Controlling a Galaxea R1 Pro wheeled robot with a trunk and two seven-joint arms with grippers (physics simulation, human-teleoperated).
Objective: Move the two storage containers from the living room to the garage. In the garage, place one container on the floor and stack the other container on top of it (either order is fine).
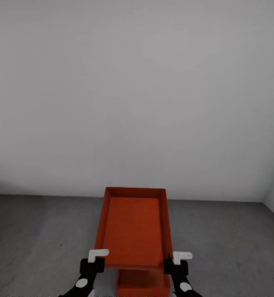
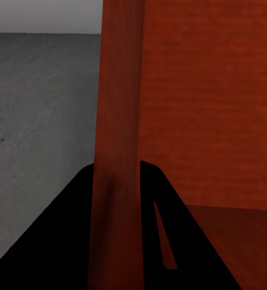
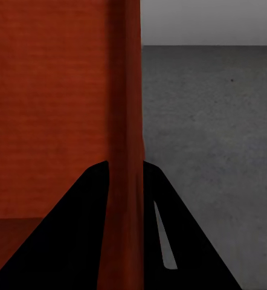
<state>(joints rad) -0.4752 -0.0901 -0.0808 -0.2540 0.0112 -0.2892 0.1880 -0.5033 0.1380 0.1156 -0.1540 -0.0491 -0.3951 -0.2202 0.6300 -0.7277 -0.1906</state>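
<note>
Floor (image 1: 38, 239): dark grey matte concrete, slightly mottled, meets pale grey wall (image 1: 137, 90) at rear. Lower orange-red container (image 1: 142, 285) appears to rest on it.

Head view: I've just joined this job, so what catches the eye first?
A bright orange-red container, held at its side walls by the left gripper and right gripper, stands out against the grey floor and pale wall. Below it, between the arms, shows a second container.
</note>
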